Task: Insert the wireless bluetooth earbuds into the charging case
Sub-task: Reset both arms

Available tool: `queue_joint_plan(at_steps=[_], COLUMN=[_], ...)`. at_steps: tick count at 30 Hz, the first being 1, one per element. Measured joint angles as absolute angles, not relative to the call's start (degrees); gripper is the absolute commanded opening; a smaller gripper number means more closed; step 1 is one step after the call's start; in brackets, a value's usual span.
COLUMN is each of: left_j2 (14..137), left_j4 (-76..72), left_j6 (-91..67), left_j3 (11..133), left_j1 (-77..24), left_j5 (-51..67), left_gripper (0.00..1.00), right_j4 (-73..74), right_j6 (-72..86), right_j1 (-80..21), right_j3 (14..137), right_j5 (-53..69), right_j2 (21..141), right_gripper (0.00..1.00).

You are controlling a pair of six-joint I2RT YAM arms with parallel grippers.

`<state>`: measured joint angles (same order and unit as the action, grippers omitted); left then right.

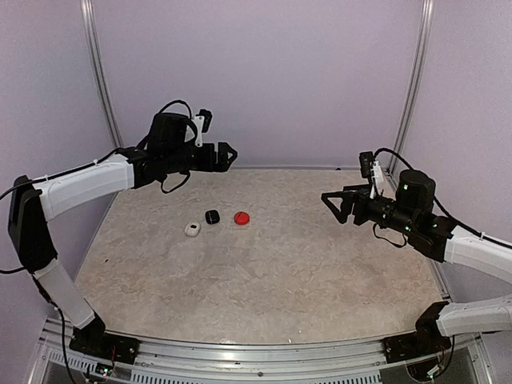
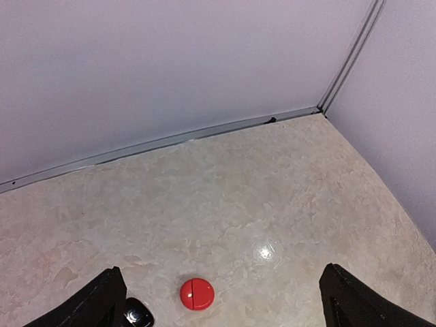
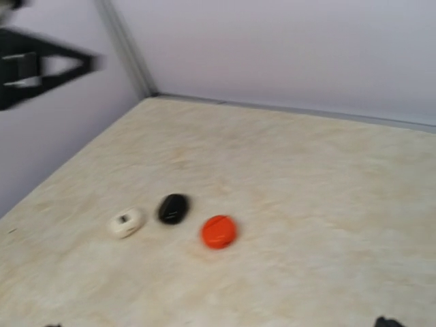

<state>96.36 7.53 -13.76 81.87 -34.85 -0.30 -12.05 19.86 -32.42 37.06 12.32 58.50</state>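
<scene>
Three small rounded cases lie in a row on the table: a white case, a black case and a red case. The red case and an edge of the black case show in the left wrist view. All three show in the right wrist view: white, black, red. No loose earbuds are visible. My left gripper is open and empty, raised behind the cases. My right gripper is open and empty, raised to their right.
Pale walls with metal corner posts enclose the marbled tabletop. A metal rail runs along the near edge between the arm bases. The left gripper shows blurred in the right wrist view.
</scene>
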Motion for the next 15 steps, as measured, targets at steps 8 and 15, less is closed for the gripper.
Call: queue_joint_plan(at_steps=[8, 15], left_j2=[74.2, 63.6], left_j4=[1.8, -3.5], left_j6=[-18.2, -20.4], left_j3=[57.1, 42.6], left_j1=[-31.1, -31.0], left_j5=[-3.1, -5.4], left_gripper=[0.99, 0.99], right_j4=[-13.5, -17.6], right_j6=[21.3, 23.2], right_j1=[-28.5, -28.2], right_j3=[34.0, 26.6], right_j5=[7.5, 6.3], right_j2=[56.9, 57.9], right_gripper=[0.99, 1.0])
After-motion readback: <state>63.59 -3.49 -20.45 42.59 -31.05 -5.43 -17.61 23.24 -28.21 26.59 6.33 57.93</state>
